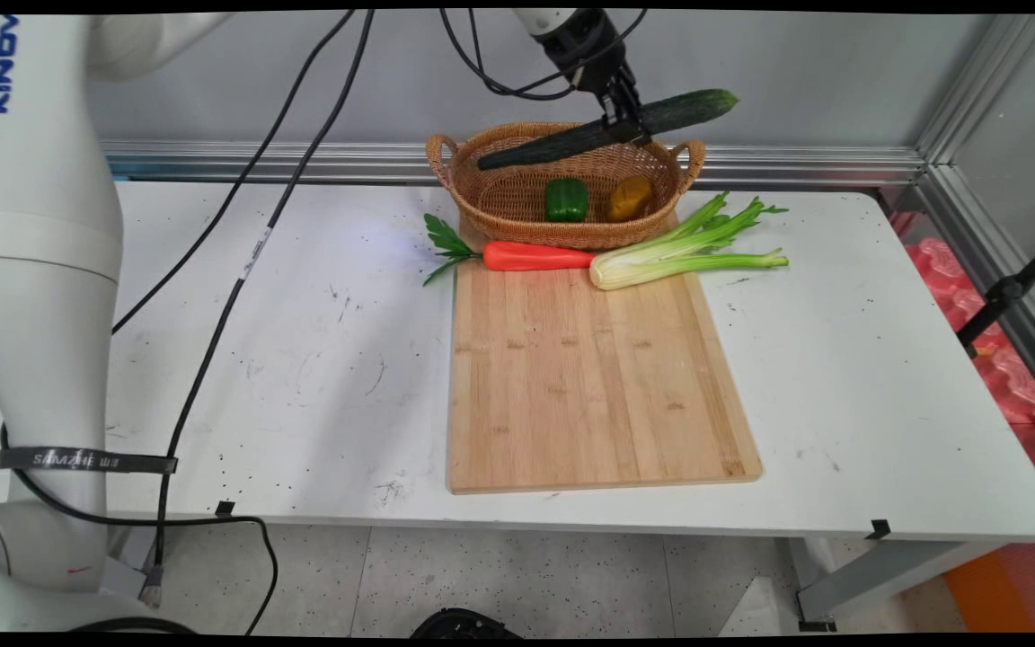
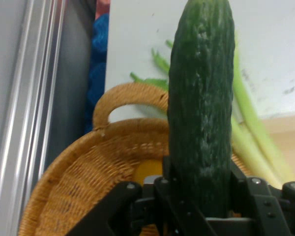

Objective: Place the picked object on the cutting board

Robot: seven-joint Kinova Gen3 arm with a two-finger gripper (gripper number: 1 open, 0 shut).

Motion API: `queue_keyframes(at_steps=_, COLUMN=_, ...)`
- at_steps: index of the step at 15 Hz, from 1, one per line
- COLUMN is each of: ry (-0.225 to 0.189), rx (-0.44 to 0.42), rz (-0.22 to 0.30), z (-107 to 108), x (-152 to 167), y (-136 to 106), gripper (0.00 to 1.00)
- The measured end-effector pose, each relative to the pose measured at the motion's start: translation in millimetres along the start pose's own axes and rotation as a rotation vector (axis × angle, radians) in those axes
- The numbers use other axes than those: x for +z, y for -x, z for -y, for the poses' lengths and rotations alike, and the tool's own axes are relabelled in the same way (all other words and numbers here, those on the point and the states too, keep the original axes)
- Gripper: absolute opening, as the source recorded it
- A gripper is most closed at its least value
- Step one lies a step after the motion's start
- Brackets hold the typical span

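- Gripper (image 1: 623,121) hangs above the far rim of the basket (image 1: 517,193), its black fingers clamped on a long dark green cucumber (image 1: 607,130) near that vegetable's middle.
- Cucumber is held in the air, clear of the basket, lying nearly level with its right end tilted a little upward; its left end reaches over the basket's inside and its right end juts past the right handle.
- In the hand view the cucumber (image 2: 201,98) rises from between the black linkage of the gripper (image 2: 201,196) and fills the middle of the picture, with the woven basket (image 2: 73,187) and one of its handles below and to the left.
- The basket, oval and of brown wicker with a handle at each end, stands at the far end of the cutting board (image 1: 589,377) on the white table (image 1: 320,359).
- Inside it lie a green bell pepper (image 1: 566,199) on the left and a brownish yellow potato (image 1: 630,198) on the right, just beside each other.
- An orange carrot (image 1: 535,257) with green leaves lies on the board's far edge, touching the basket's front; its leaves hang over the board's left side.
- A celery stalk (image 1: 688,252) lies just right of the carrot, its pale base on the board and its green tips pointing right over the table.
- Black cables (image 1: 239,261) trail across the table's left part.
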Motion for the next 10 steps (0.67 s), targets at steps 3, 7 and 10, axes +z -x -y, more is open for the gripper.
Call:
queue_keyframes(at_steps=3, ry=0.003, rx=-0.032, rz=0.0, z=-26.9, x=-13.9, y=-12.0, gripper=0.0)
queue_keyframes(at_steps=7, ry=0.009, rx=-0.053, rz=0.027, z=-70.9, x=-27.5, y=-12.4, gripper=0.0)
queue_keyframes(at_steps=10, ry=0.015, rx=-0.059, rz=0.048, z=-96.2, x=-31.8, y=-6.3, gripper=0.0)
